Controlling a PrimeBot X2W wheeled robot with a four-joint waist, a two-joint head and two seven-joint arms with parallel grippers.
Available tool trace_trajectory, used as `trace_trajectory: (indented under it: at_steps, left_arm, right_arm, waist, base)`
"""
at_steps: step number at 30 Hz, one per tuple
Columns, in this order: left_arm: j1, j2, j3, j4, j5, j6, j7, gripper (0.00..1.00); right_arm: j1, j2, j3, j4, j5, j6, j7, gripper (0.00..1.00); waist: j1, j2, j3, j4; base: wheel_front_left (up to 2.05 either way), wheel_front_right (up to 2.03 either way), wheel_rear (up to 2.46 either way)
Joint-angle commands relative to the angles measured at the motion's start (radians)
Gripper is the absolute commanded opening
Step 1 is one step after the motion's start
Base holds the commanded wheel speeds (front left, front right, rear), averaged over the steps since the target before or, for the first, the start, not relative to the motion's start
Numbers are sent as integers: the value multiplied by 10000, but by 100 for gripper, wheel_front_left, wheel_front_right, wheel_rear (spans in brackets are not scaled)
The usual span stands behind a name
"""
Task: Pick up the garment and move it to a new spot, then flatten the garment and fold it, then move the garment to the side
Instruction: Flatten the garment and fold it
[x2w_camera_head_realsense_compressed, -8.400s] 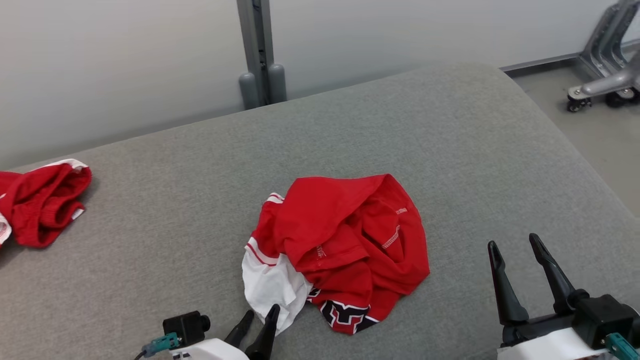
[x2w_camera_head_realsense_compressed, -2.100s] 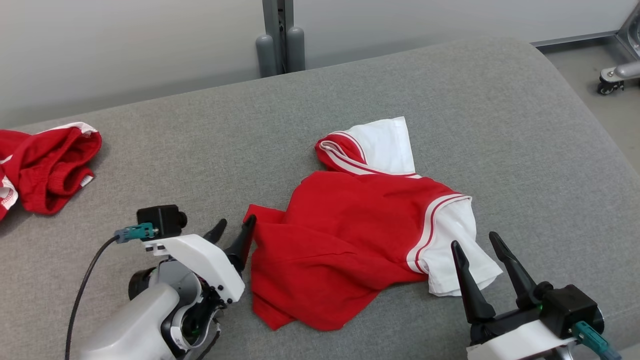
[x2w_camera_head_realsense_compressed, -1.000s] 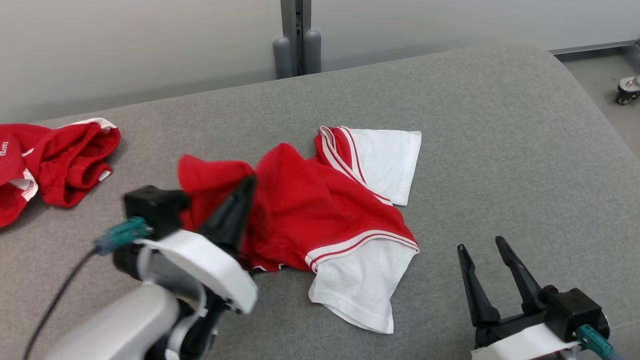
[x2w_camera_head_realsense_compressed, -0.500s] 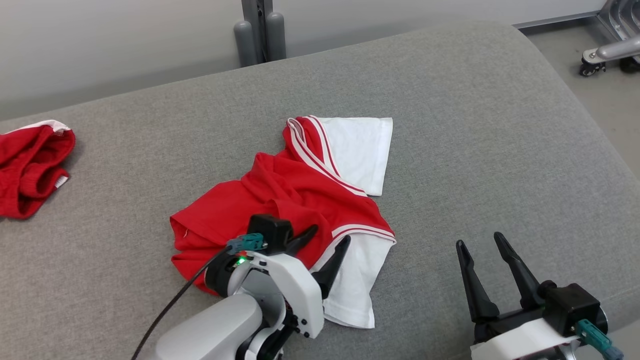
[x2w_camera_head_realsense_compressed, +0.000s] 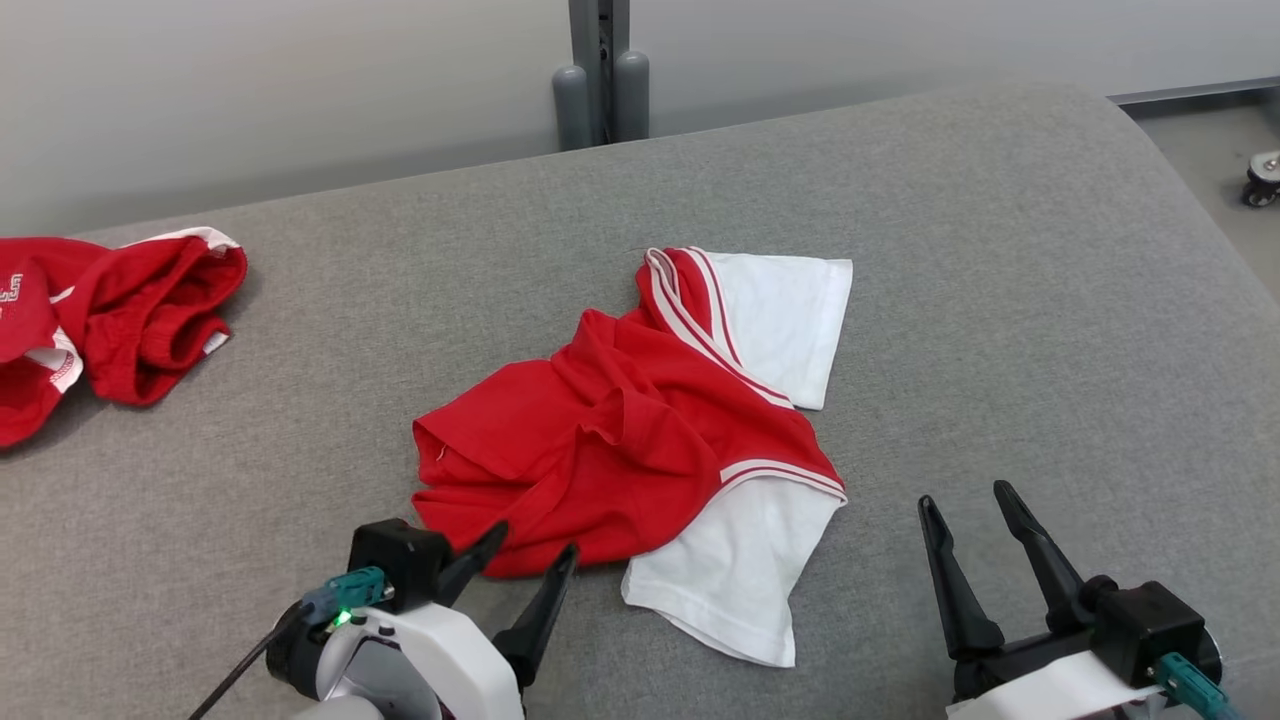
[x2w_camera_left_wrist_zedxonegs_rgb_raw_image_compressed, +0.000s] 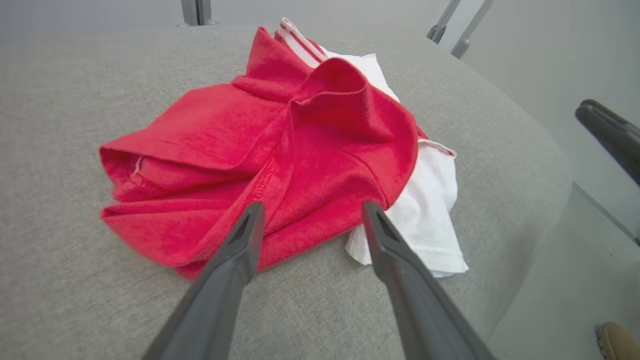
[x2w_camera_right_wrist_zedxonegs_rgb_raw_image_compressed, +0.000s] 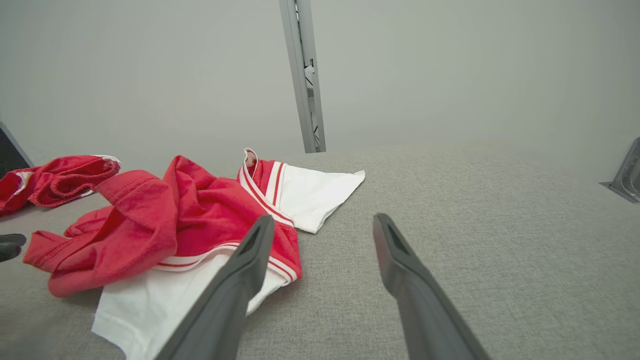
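Garment (x2w_camera_head_realsense_compressed: 640, 440) is bunched up on the surface (x2w_camera_head_realsense_compressed: 1000, 250). Left gripper (x2w_camera_head_realsense_compressed: 533, 540) and right gripper (x2w_camera_head_realsense_compressed: 962, 494) jaws are both spread, empty. I'd pinch opposite hem corners and pull outward to flatten it.

garment (x2w_camera_head_realsense_compressed: 600, 450): I'm seeing soft matt knit cloth.
cushion (x2w_camera_head_realsense_compressed: 1000, 300): I'm looking at coarse grey woven fabric.
post (x2w_camera_head_realsense_compressed: 602, 40): I'm reading smooth grey metal.

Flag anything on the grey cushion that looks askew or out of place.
The red and white garment is rumpled, not flat: its red body is heaped in folds between the far white sleeve and the near white sleeve. A second red garment lies crumpled at the left end of the grey cushion.
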Motion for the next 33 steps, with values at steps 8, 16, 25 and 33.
trace_trajectory:
  at_steps: [8,16,25,33]
  left_arm:
    - [-685,-366,-37,1058,91,-442,216,100]
    - [-1394,-759,-48,2583,62,-880,525,100]
    - [-1596,-1047,-119,3471,-132,-1271,759,69]
    - [-1502,-1037,203,3439,-490,-1415,663,0]
  right_arm:
    - [-273,-56,109,22,-74,1,-4,100]
    - [-292,-55,140,58,59,1,-4,100]
    - [-326,-50,157,66,198,1,-6,100]
    - [-173,-52,41,31,155,1,-6,100]
  waist:
    - [0,0,136,-5]
    - [0,0,239,-430]
    - [0,0,265,-703]
    - [0,0,158,-636]
  base:
    - [0,0,0]
    - [0,0,0]
    - [0,0,0]
    - [0,0,0]
